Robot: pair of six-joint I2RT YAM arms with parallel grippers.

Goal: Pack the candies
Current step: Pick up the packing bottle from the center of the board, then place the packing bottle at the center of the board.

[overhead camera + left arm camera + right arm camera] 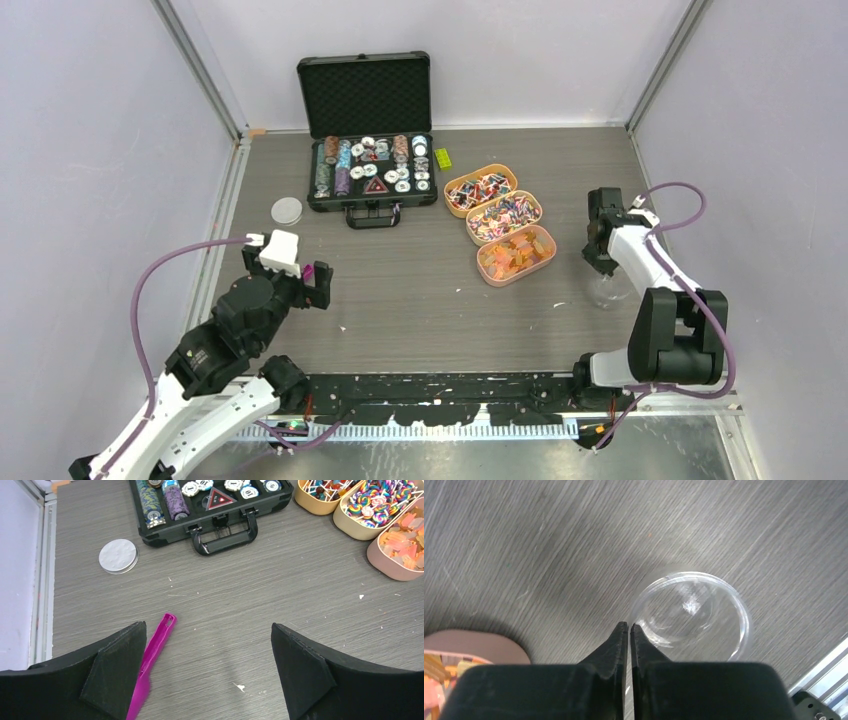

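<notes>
Three trays [381,565] sit ahead and to the right of the left jaws, each heaped with candies [505,216] too many to count. One case [364,94] lies ahead of those jaws, and its chips [175,502] are stacked in rows, number unclear. One block [442,158] sits beside the case. One lid [118,556] lies ahead-left of the left jaws, and one scoop [150,662] lies just beside one of them. One cup [694,611] stands at the tips of the right jaws. Two arms [215,348].
</notes>
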